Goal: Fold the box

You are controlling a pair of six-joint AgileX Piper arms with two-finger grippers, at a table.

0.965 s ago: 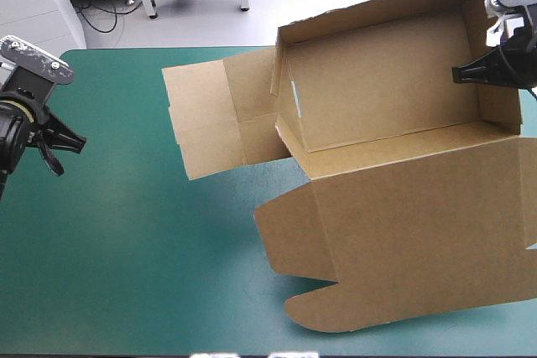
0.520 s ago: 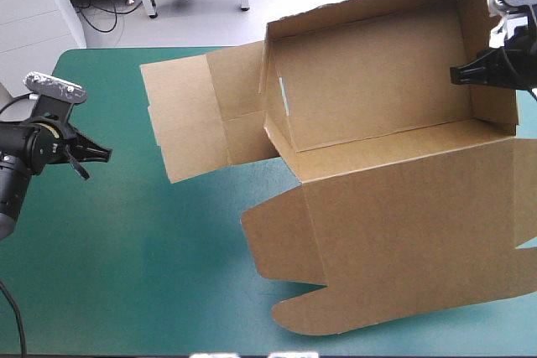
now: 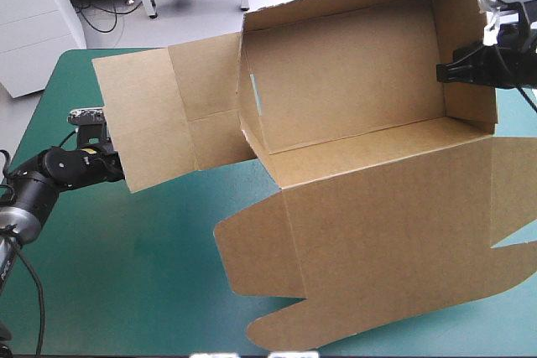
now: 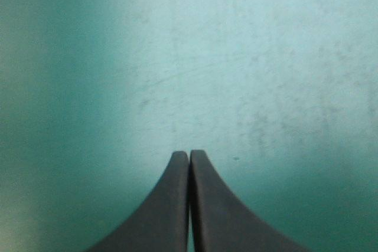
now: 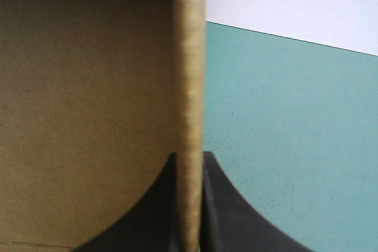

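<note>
The brown box (image 3: 352, 98) is held up and tilted, its open tray facing the high camera, with the lid (image 3: 394, 241) spread toward the table's front. A side flap (image 3: 159, 115) sticks out to the left. My right gripper (image 3: 445, 71) pinches the tray's right wall; in the right wrist view that wall's edge (image 5: 190, 116) runs between the black fingers (image 5: 227, 202). My left gripper (image 3: 116, 169) sits low at the table's left, its tip under the flap's outer edge. Its fingers (image 4: 171, 205) meet in a pointed arch over bare teal-green cover (image 4: 236, 63).
Open teal-green cover (image 3: 126, 274) lies in front of the left arm. The lid's rounded tabs (image 3: 277, 324) reach the table's front edge. The box overhangs the table's far edge.
The box has swung left and risen on the right gripper. The left arm moved right and down until its tip slid under the side flap.
</note>
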